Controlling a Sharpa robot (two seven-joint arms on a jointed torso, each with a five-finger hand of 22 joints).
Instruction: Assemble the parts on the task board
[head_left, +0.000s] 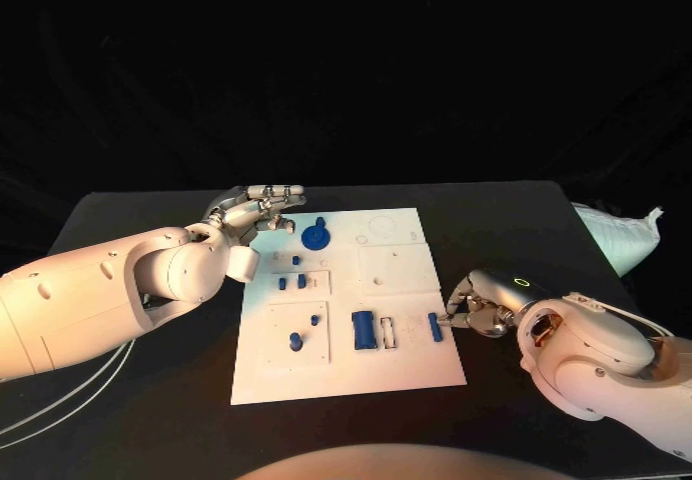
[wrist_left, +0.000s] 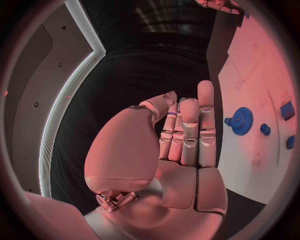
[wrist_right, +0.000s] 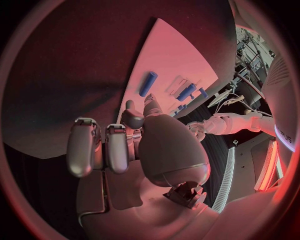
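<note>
The task board (head_left: 378, 372) is a white rectangular plate lying flat in the middle of the black table (head_left: 519, 215), its long side running away from the robot. Several blue parts sit on it: a gear (head_left: 316, 237) with a stub handle near the far left corner, three small pegs (head_left: 293, 282) a little nearer, two small rounded pieces (head_left: 303, 331) in a recessed panel on the left, a thick rectangular block (head_left: 365, 329) near the middle, and a slim bar (head_left: 436, 326) close to the right edge (a pale slot lies between block and bar). The far right quarter of the board shows only faint recessed outlines.

Bare black tabletop surrounds the board on every side, with wider strips to the left and right than at the far edge. A white padded bag (head_left: 623, 236) lies off the table's far right corner.

The left hand (head_left: 261, 212) hovers just beyond the board's far left corner, near the gear but apart from it; in the left wrist view its fingers (wrist_left: 189, 131) stand straight and close together, thumb alongside, holding nothing. The right hand (head_left: 480, 305) sits just beside the board's right edge, close to the slim bar; its fingers (wrist_right: 94, 146) are curled inward, and nothing is visible in its grasp.
</note>
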